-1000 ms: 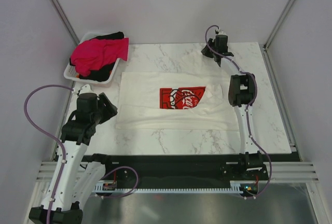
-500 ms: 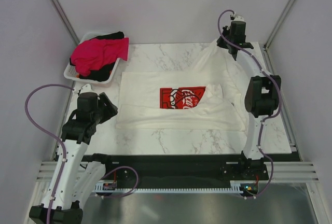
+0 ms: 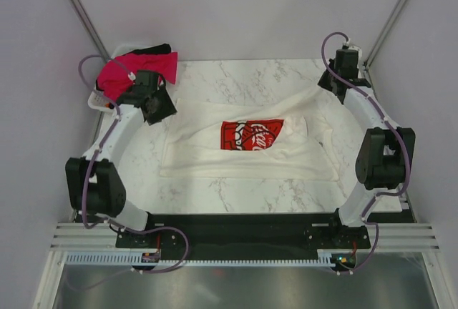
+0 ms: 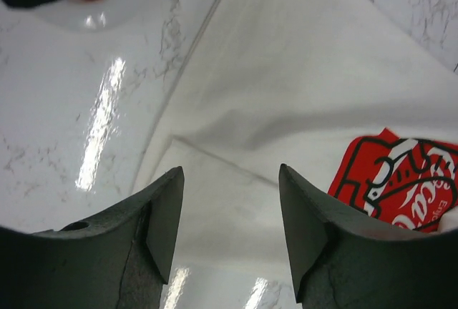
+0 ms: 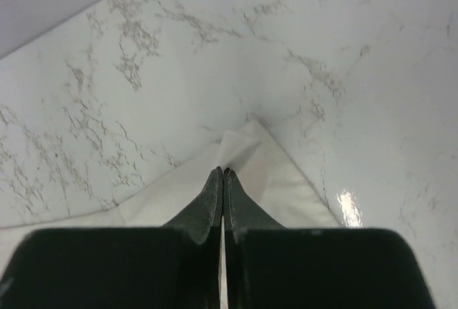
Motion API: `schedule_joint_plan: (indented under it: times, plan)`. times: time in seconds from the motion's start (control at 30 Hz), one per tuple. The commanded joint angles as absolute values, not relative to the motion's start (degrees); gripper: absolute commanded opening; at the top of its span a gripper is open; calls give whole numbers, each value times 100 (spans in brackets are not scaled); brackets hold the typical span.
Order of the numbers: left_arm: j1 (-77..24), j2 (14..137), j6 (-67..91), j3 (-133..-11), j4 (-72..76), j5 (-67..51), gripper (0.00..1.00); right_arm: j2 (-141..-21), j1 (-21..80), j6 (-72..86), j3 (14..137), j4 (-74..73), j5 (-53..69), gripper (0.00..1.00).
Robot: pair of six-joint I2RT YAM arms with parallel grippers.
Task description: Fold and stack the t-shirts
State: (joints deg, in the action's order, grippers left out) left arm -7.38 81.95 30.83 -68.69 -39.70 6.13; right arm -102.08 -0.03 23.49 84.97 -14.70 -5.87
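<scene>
The white t-shirt (image 3: 243, 157) with a red logo print (image 3: 250, 135) lies spread on the marble table. My right gripper (image 3: 331, 85) is at the far right, shut on a corner of it (image 5: 247, 144), and the cloth runs taut from there to the logo. My left gripper (image 3: 160, 110) hovers open over the shirt's far left edge (image 4: 286, 73), nothing between its fingers (image 4: 166, 209). The red-pink t-shirt (image 3: 132, 73) and the black t-shirt (image 3: 154, 50) lie bunched in the basket.
The white plastic basket (image 3: 94, 99) stands at the far left corner, just behind my left gripper; its rim (image 4: 107, 12) shows in the left wrist view. Bare marble (image 3: 243, 76) lies beyond the shirt. Enclosure walls stand close on both sides.
My right gripper has closed on the shirt corner and pulled it out to the far right. My left arm has swung from the near left up to the shirt's far left edge.
</scene>
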Motion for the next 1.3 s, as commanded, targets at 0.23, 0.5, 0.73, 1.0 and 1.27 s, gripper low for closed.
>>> schedule_joint_plan:
  times: [0.23, 0.5, 0.73, 1.0, 1.27]
  plan:
    - [-984, 12079, 2672, -10588, -4112, 1450, 60, -10072, 62, 2830, 7629, -1248, 237, 0]
    - [-984, 14194, 2847, -13324, -5229, 2275, 60, -9984, 62, 2584, 7155, -1257, 316, 0]
    - [-984, 14581, 2883, -13386, -5177, 2320, 60, -10072, 62, 2602, 7066, -1151, 519, 0]
    - [-993, 14616, 3129, -13210, -5168, 2171, 33, -10099, 62, 2584, 7014, -1160, 536, 0]
    - [-984, 14301, 2997, -13201, -5203, 1925, 2, -10273, 88, 2479, 7346, -1169, 685, 0]
